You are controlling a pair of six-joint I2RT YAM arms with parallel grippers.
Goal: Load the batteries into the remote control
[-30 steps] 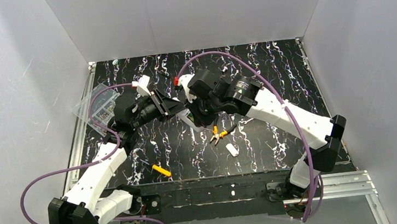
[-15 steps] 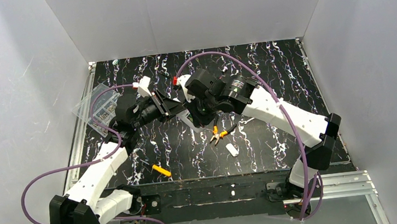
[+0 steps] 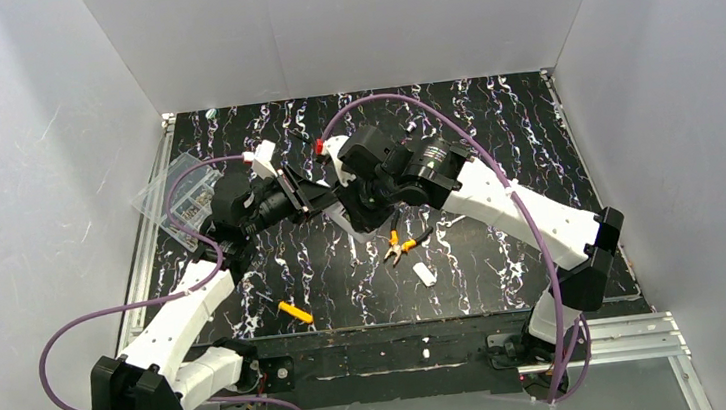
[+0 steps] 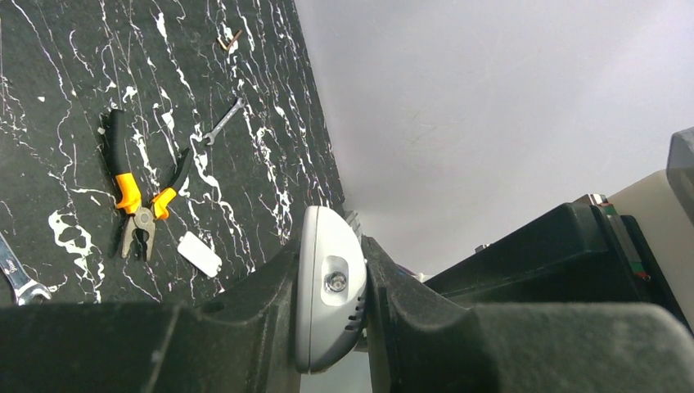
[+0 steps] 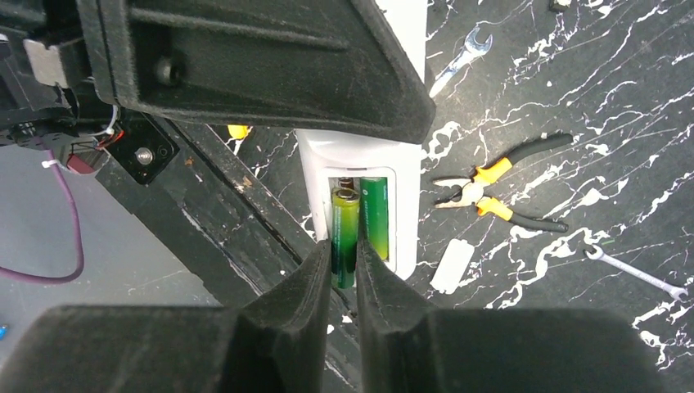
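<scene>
My left gripper [image 4: 330, 255] is shut on the white remote control [image 4: 323, 327], clamping it edge-on above the table. In the right wrist view the remote control [image 5: 405, 164] shows its open back compartment. One green battery [image 5: 376, 217] lies inside the compartment. A second green battery [image 5: 344, 233] sits tilted at the left slot, its lower end sticking out past the remote's end. My right gripper [image 5: 344, 255] is shut on that battery, with both fingers against its sides. From above, the two grippers meet at mid-table around the remote control [image 3: 344, 223].
Orange-handled pliers [image 3: 398, 245] and a small white cover piece [image 3: 425, 274] lie just in front of the grippers. A yellow-handled tool [image 3: 296, 313] rests near the front edge. A clear plastic box [image 3: 177, 193] sits at the left edge. Small wrenches [image 5: 634, 271] lie on the black marbled table.
The right arm has shifted a little to the left, toward the remote, with its elbow drawing in. The left arm and the remote have stayed where they were.
</scene>
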